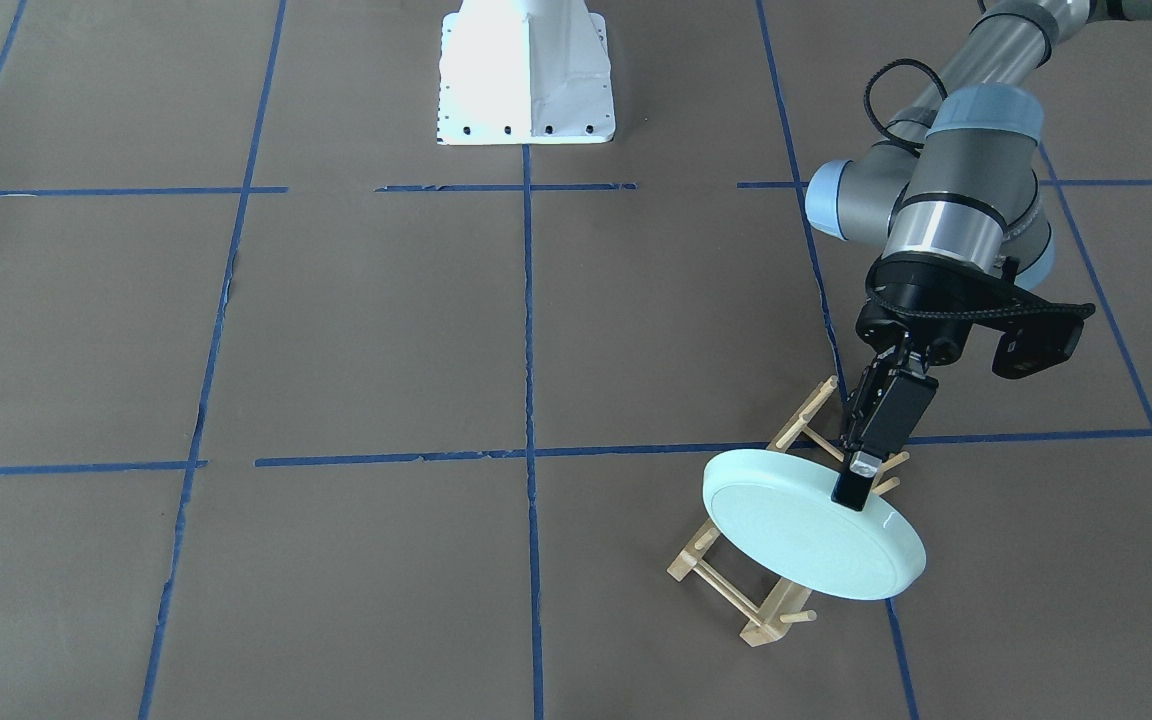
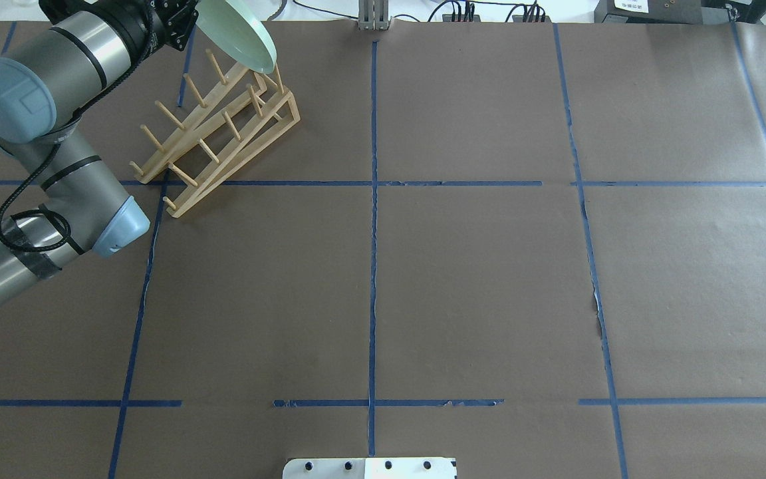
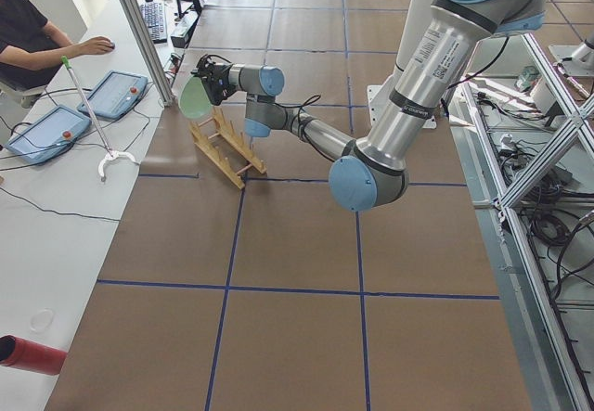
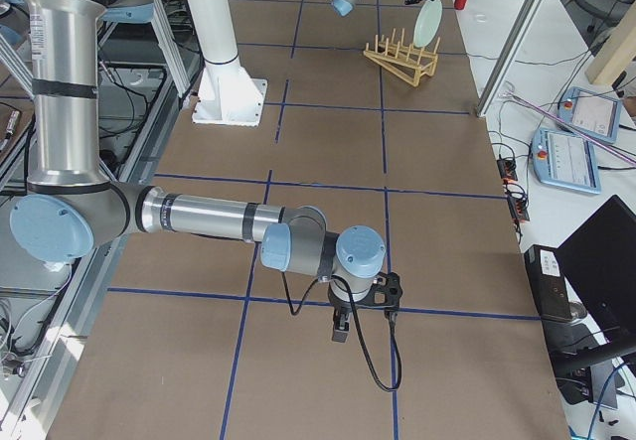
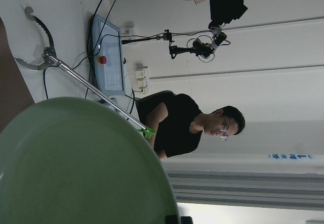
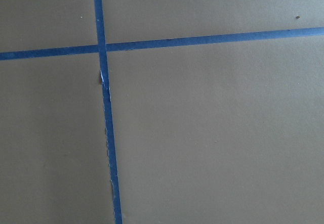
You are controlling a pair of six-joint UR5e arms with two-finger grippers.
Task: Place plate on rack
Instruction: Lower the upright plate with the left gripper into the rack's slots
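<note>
My left gripper [image 1: 858,488] is shut on the rim of the pale mint-green plate [image 1: 806,540]. It holds the plate tilted in the air over the far end of the light-wood rack [image 1: 766,610]. In the overhead view the plate [image 2: 237,36] hangs above the top pegs of the rack [image 2: 217,140], and I cannot tell whether it touches them. The plate fills the lower left of the left wrist view [image 5: 76,168]. My right gripper [image 4: 340,333] shows only in the exterior right view, low over the brown table far from the rack; I cannot tell whether it is open or shut.
The robot's white base [image 1: 526,75] stands at the table's middle edge. A seated operator [image 3: 28,31] with tablets and a metal post [image 3: 139,31] are just beyond the rack's side of the table. A red cylinder [image 3: 28,353] lies on the side bench.
</note>
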